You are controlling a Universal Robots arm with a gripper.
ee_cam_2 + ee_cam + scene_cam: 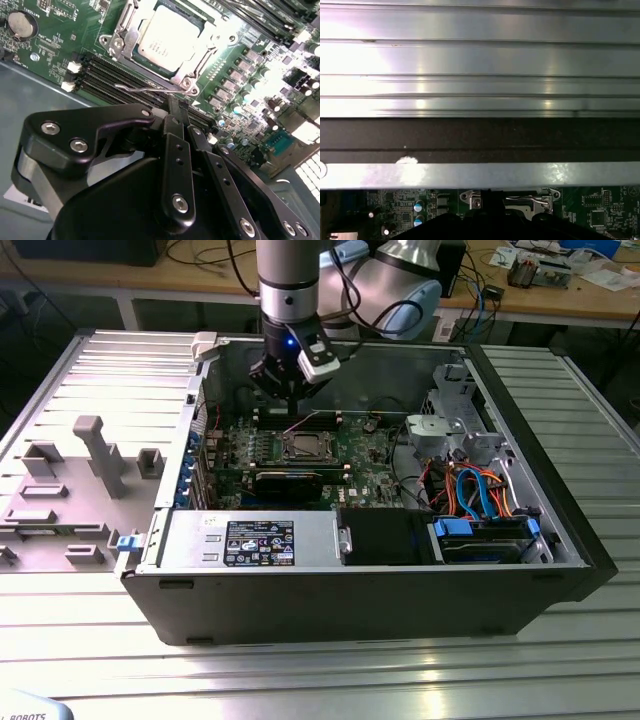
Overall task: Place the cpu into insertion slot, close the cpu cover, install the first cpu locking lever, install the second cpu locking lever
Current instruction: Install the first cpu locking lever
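Note:
The silvery cpu (167, 37) lies flat in the insertion slot (112, 42) on the green board, and the silver cpu cover (202, 57) is folded down around it. A thin wire locking lever (150, 87) runs along the socket's edge nearest my fingers and looks raised off the board. My gripper (181, 111) is shut with nothing between its black fingers, its tip just beside that lever. In the exterior view the gripper (290, 392) hangs inside the open case, just behind the cpu (304, 448). The first wrist view catches the socket edge and a lever (530, 201).
Black memory slots (115, 77) lie between my fingers and the socket. A long black graphics card (290, 480) sits in front of the socket. A drive cage with blue and orange cables (480, 490) stands at the exterior view's right. A grey fixture (90, 455) lies outside the case.

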